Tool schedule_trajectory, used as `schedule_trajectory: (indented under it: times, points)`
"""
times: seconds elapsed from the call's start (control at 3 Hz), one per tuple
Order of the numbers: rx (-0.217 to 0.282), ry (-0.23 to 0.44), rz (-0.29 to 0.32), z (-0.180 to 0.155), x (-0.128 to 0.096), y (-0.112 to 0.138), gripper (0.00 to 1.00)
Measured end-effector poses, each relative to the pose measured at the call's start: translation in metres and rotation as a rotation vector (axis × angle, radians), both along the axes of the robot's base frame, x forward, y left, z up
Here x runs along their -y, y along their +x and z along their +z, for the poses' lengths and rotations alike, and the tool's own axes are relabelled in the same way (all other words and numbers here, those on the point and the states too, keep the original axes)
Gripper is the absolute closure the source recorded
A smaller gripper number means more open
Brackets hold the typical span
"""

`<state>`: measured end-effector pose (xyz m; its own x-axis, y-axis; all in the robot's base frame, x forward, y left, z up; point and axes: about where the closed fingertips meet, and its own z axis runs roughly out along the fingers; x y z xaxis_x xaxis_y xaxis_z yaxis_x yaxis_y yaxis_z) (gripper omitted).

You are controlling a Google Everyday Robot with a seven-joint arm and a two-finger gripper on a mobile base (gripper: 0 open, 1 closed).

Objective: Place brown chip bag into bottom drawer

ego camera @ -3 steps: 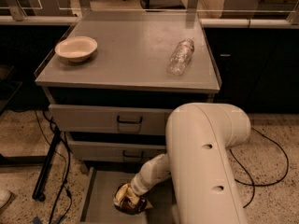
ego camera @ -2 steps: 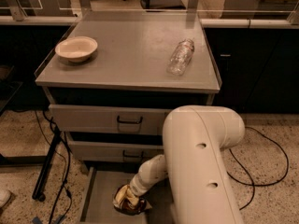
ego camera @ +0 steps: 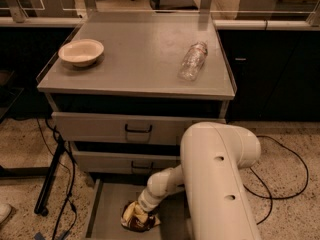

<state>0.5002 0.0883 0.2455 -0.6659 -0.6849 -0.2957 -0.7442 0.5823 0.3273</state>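
Observation:
The brown chip bag (ego camera: 131, 219), dark brown and pale yellow, lies on the floor of the open bottom drawer (ego camera: 107, 201), near its middle. My gripper (ego camera: 144, 213) reaches down into the drawer at the end of the white arm (ego camera: 220, 184) and sits right on the bag's upper right side, touching it. The bag rests low in the drawer. The arm's big white link hides the right part of the drawer.
On the grey cabinet top (ego camera: 135, 44) a cream bowl (ego camera: 81, 51) stands at the left and a clear plastic bottle (ego camera: 193, 60) lies at the right. Two upper drawers with black handles (ego camera: 138, 129) are closed. A black stand and cables (ego camera: 52, 179) are at the left on the floor.
The arm's large white link has moved lower. The gripper and the chip bag have moved down a little in the bottom drawer.

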Motion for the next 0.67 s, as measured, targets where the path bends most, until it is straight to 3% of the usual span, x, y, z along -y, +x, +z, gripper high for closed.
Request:
schedule_trajectory:
  times: [0.33, 0.67]
  points:
    - [-0.01, -0.005, 0.012, -0.0056, -0.0021, -0.0045, 1.0]
    - [-0.01, -0.005, 0.012, -0.0057, -0.0021, -0.0045, 0.8]
